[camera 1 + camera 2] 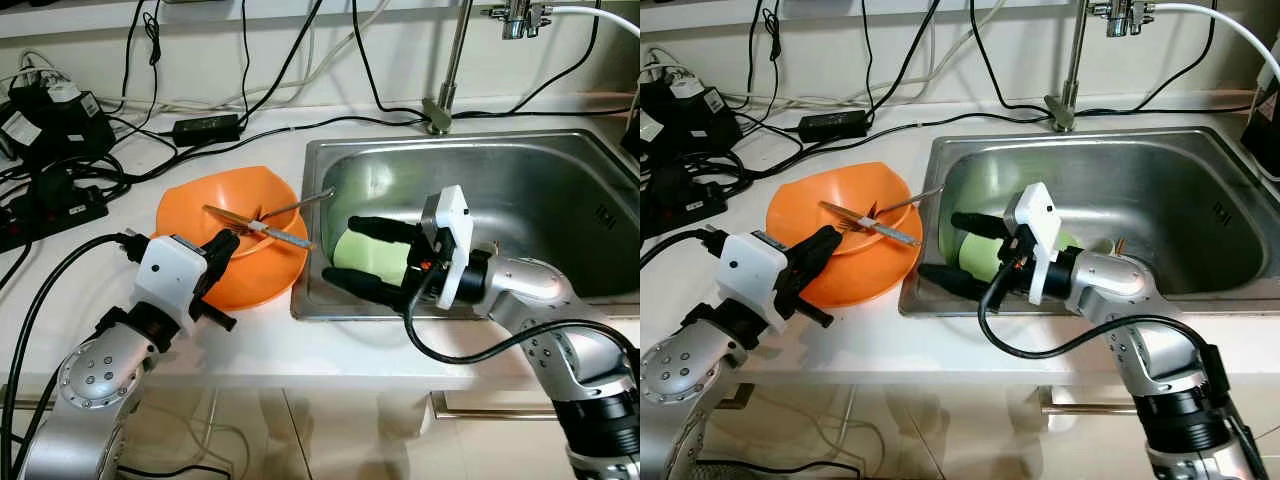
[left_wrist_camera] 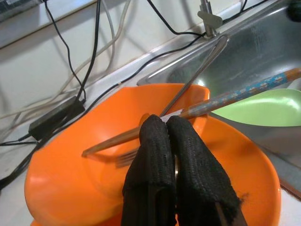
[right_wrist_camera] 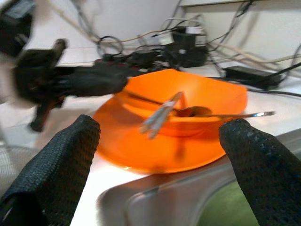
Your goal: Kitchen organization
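Green bowl (image 1: 372, 258) below right fingers (image 1: 385, 229).

I see the bowl (image 1: 232, 240) on the counter (image 1: 260, 350) just left of the sink (image 1: 560, 190), with a fork (image 1: 255, 226) and spoon (image 1: 298, 205) lying in it. A green bowl (image 1: 372, 256) lies in the sink. Cables (image 1: 60, 170) sit behind the bowl.

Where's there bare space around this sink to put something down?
Free: the sink basin right of the green bowl, and the white counter strip along the sink's front edge. Crowded: the back-left counter, tangled with cables and a power strip, and the orange bowl holding cutlery.
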Available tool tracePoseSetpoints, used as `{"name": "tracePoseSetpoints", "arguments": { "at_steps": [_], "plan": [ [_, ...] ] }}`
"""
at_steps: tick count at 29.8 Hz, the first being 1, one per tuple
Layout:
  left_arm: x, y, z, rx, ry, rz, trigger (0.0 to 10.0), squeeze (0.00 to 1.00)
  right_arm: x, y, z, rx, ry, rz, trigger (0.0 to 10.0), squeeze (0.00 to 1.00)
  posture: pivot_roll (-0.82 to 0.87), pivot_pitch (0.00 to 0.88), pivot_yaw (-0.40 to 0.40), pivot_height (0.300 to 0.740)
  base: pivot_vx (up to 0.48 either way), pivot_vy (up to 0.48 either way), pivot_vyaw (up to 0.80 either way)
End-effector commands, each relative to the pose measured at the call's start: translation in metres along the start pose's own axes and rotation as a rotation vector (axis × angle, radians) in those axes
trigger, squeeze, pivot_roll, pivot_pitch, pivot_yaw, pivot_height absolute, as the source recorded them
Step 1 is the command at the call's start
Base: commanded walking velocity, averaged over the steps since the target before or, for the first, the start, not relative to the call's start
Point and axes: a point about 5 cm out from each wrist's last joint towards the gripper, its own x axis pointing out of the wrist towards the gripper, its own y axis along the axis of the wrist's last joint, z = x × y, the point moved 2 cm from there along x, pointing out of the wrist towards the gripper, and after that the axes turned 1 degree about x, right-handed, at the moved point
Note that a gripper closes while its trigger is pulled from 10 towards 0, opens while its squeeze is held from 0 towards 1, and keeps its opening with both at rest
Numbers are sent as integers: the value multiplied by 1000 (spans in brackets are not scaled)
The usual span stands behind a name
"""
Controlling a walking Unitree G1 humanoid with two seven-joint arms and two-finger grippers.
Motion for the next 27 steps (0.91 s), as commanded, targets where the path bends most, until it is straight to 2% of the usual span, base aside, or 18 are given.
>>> {"name": "tracePoseSetpoints", "arguments": {
  "at_steps": [1, 6, 7, 10, 15, 17, 18, 23, 24, 25, 26, 27],
  "plan": [
    [1, -13, 9, -40, -58, -77, 0, 0, 3, 5, 5, -29, -29, 12, 10000, 0, -72, 4, 95, 740, 0, 0, 0],
    [0, -15, 10, -35, -101, -124, 0, 0, 5, 4, 6, -34, -37, 14, 10000, 0, -62, 0, 92, 740, 0, 0, 0],
    [1, -14, 6, -30, -106, -135, 0, 0, 5, 4, 6, -36, -39, 15, 10000, 0, -60, 0, 93, 740, 0, 0, 0],
    [2, -11, 0, -23, -96, -130, 0, 0, 6, 3, 7, -38, -43, 17, 10000, 0, -59, 0, 93, 740, 0, 0, 0],
    [2, -12, -1, -18, -98, -144, 0, 0, 7, 3, 7, -41, -48, 20, 10000, 0, -62, 0, 94, 740, 0, 0, 0],
    [1, -14, 0, -19, -109, -161, 2824, 0, 6, 3, 8, -42, -53, 20, 10000, 0, -62, 0, 94, 740, 0, 0, 0],
    [1, -14, 0, -15, -110, -170, 10000, 0, 6, 3, 9, -43, -55, 20, 10000, 0, -62, 0, 94, 740, 0, 0, 0],
    [-2, -19, -4, -1, -95, -202, 10000, 0, 5, 3, 11, -44, -60, 20, 10000, 0, -57, 0, 92, 740, 0, 0, 0],
    [-4, -22, -8, 15, -67, -212, 10000, 416, 4, 3, 11, -45, -62, 21, 10000, 0, -58, 0, 93, 740, 0, 0, 0],
    [-4, -22, -9, 17, -59, -213, 10000, 416, 4, 3, 12, -45, -62, 21, 10000, 0, -58, 0, 93, 740, 0, 0, 0],
    [-4, -22, -11, 15, -48, -210, 10000, 1000, 4, 3, 12, -45, -63, 22, 10000, 0, -58, 0, 93, 740, 0, 0, 0],
    [-4, -21, -13, 12, -28, -205, 10000, 1000, 4, 3, 12, -46, -63, 22, 10000, 0, -58, 0, 93, 740, 0, 0, 0]
  ]
}}
